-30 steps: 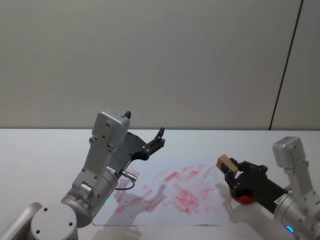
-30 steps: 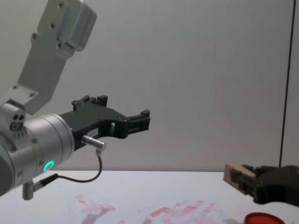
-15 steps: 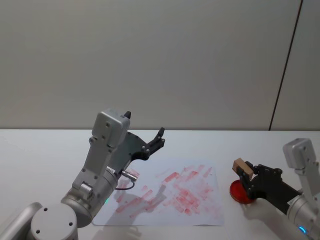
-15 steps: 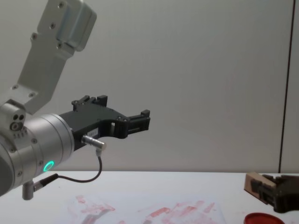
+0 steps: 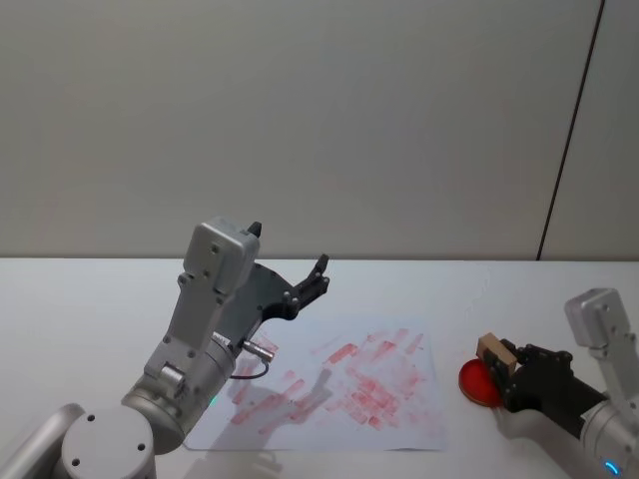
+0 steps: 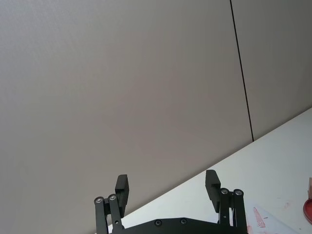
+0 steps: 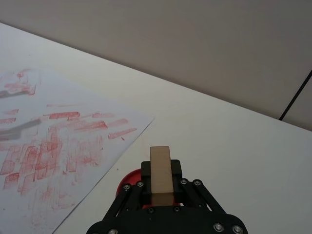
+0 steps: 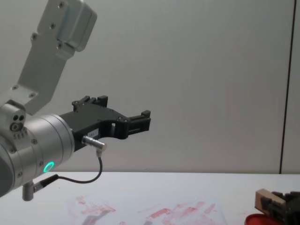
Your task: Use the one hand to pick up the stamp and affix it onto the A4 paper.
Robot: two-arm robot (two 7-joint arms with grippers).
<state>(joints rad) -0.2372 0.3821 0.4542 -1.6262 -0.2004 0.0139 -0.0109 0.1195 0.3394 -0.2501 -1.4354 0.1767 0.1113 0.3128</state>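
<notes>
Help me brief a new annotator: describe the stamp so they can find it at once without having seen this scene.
Start at the A4 paper smeared with red marks, then look past its right edge to the flat round red ink pad. Just above the pad, the right gripper is shut on the stamp. It is a small pale tan wooden block, unlike the red disc and black fingers beside it.

The flat round red ink pad is partly hidden behind the slim black right gripper and the pale tan wooden stamp it clamps. In the chest view, the picture's lower edge cuts off the pad and the smeared white paper.
</notes>
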